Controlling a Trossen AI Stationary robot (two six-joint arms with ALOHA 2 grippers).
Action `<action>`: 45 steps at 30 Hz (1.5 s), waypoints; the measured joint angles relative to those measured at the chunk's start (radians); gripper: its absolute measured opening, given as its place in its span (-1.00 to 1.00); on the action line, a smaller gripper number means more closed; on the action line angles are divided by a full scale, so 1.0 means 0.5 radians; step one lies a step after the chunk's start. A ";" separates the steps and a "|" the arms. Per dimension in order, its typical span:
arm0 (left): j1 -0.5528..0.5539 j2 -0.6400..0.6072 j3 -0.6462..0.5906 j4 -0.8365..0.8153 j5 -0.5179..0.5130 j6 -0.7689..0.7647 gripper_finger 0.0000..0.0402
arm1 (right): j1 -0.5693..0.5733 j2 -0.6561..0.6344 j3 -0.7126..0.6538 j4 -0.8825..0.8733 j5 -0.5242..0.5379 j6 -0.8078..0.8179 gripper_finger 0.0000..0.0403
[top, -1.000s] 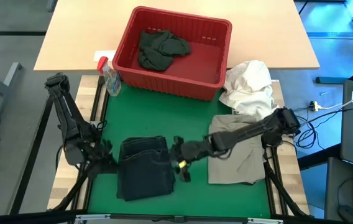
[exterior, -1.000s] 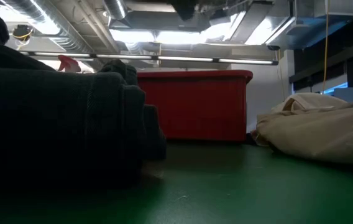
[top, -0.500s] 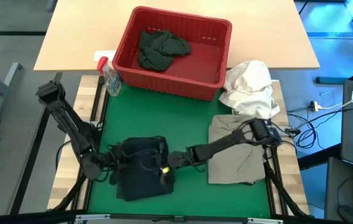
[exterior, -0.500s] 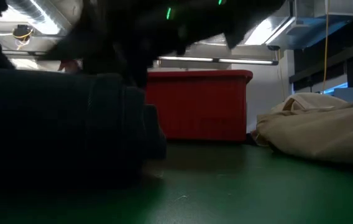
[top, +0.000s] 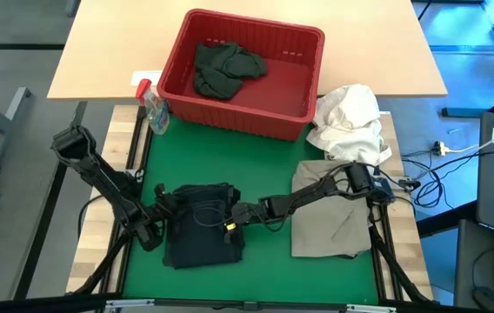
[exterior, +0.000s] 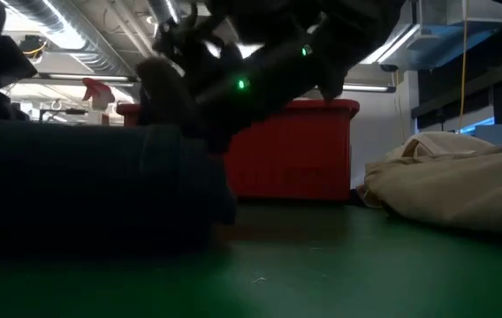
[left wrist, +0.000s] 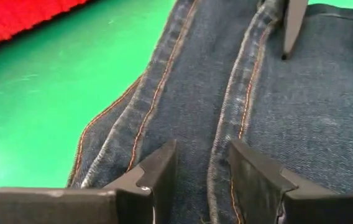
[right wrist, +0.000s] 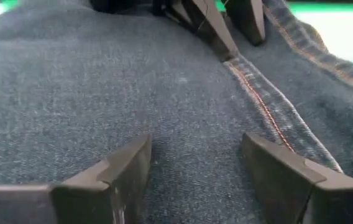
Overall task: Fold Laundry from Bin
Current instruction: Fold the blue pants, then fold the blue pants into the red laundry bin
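Dark blue folded jeans (top: 199, 228) lie flat on the green mat (top: 256, 169). My left gripper (top: 164, 210) stands open at their left edge, its fingers either side of a stitched seam (left wrist: 217, 134). My right gripper (top: 232, 224) stands open, wider, over their right edge (right wrist: 195, 124). In the low view the right arm (exterior: 260, 71) slants down onto the dark pile (exterior: 83, 190). The red bin (top: 256, 24) at the far side holds a dark crumpled garment (top: 225, 69). A khaki garment (top: 330, 222) lies flat to the right. My left gripper comes slanting down from the table's left, open fingers (left wrist: 158, 171) low over the jeans' seamed edge; I cannot tell whether the tips touch the denim. My right gripper comes slanting down from the right, fingers (right wrist: 123, 168) spread over flat denim; I cannot tell whether they touch.
A white cloth bundle (top: 350, 122) sits at the mat's far right corner, above the khaki garment. A small spray bottle with a red top (top: 152, 109) stands by the bin's left wall. Bare green mat lies between the jeans and the bin.
Both grippers have come down onto the jeans. The left one swung in from the mat's left edge toward the jeans and rolled its wrist. The right one sank and went toward the left, from the gap beside the khaki garment to the jeans' right edge.
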 joint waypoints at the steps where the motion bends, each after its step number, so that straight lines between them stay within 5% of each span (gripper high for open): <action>1: 0.012 0.033 -0.001 0.006 -0.012 -0.001 -0.30 | -0.011 0.004 -0.010 0.004 0.010 0.001 0.25; 10: 0.023 0.235 0.025 -0.002 -0.165 0.012 -0.30 | -0.046 0.037 -0.049 0.009 -0.001 0.001 0.25; 21: 0.010 -0.205 0.577 -0.443 0.283 0.622 -0.30 | -0.043 -0.439 -0.057 -0.273 -0.105 0.055 0.25; 28: -0.021 -0.383 0.692 -0.429 0.325 0.634 -0.24 | 0.009 -0.707 -0.056 -0.752 -0.152 0.154 0.25; 34: 0.007 -0.313 0.627 -0.235 0.341 0.556 -0.05 | 0.057 -0.768 -0.059 -1.082 -0.165 0.377 0.25; 45: 0.172 0.012 0.530 0.043 0.323 0.537 0.03 | 0.073 -0.774 -0.056 -0.798 -0.210 0.504 0.26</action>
